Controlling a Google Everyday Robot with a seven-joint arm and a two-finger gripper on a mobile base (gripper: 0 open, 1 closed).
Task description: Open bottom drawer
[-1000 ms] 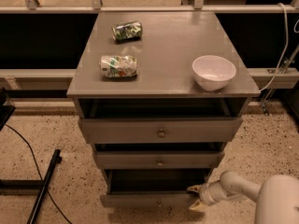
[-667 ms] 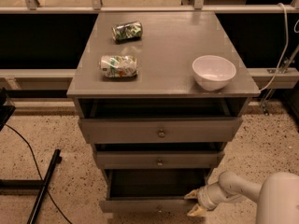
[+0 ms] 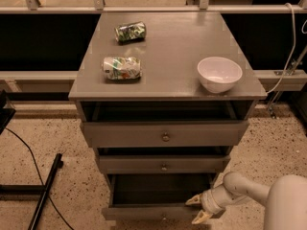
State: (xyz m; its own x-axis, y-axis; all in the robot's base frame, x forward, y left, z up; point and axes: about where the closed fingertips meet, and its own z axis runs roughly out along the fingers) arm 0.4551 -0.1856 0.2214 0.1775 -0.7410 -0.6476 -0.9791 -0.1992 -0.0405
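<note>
Slightly farther out than a second ago, the shallow grey wooden bottom drawer (image 3: 144, 213) stands pulled open beneath the grey middle drawer (image 3: 163, 164), its plain inside showing. At its front's right end sits the pale two-finger tool (image 3: 195, 210), fingers spread apart.

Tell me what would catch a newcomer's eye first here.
The grey cabinet stands out first, with its bottom drawer open and its dark inside showing. At that drawer's right front corner, the robot's pale arm reaches in from the lower right with its tool. On top sit a white bowl at the right and, at the left, a near can and a far can.
</note>
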